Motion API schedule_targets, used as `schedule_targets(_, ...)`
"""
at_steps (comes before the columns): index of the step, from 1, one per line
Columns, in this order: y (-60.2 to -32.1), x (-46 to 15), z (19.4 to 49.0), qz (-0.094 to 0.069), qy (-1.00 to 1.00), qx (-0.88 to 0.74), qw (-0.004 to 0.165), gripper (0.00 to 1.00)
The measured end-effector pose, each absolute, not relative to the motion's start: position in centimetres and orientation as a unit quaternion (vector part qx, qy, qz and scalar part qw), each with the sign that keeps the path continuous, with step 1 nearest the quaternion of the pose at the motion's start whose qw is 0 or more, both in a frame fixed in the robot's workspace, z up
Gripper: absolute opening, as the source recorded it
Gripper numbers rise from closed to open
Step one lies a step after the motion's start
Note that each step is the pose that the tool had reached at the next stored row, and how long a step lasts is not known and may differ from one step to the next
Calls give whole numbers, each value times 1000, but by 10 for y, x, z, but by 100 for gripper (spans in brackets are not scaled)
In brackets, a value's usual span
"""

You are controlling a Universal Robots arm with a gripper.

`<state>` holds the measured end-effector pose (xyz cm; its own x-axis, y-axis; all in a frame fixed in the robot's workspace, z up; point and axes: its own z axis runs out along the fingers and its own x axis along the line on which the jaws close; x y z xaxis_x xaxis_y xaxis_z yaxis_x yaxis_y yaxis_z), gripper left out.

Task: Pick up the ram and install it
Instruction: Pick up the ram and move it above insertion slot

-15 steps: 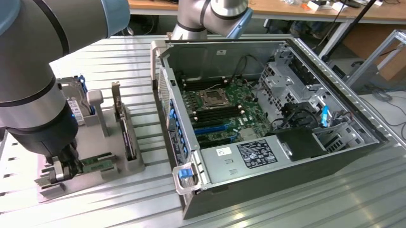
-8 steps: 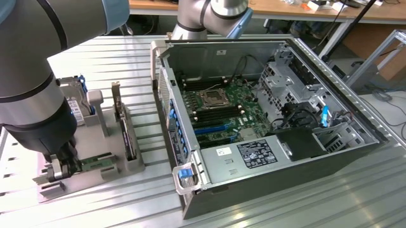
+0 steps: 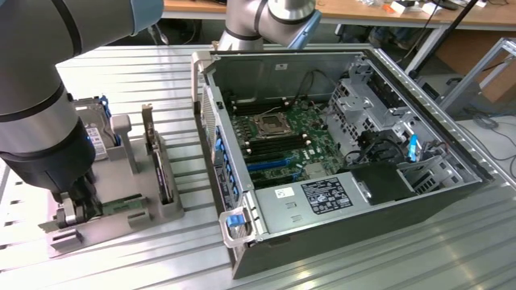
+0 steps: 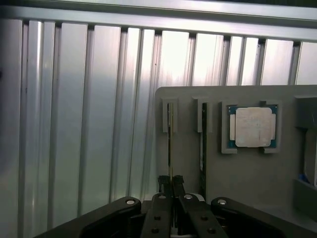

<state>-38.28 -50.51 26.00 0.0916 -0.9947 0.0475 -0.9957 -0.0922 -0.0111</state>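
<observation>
Wrist view: The gripper (image 4: 170, 178) is pictured with its fingers (image 4: 162, 184) clenched on the thin upper edge of the ram (image 4: 170, 144), which is held on edge above the slot nearest the grey holder's (image 4: 188, 99) edge.
Exterior view: The arm (image 3: 36, 121) is lowered over the holder, beside the open computer case (image 3: 451, 193).
Handling: The ram is judged light, stiff and fragile; it is best gripped mid-length, on its bare edges.
</observation>
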Motion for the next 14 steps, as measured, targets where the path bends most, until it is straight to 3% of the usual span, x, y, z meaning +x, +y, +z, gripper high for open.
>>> schedule_targets(14,-505,-383,280,21,-674,739,12,12)
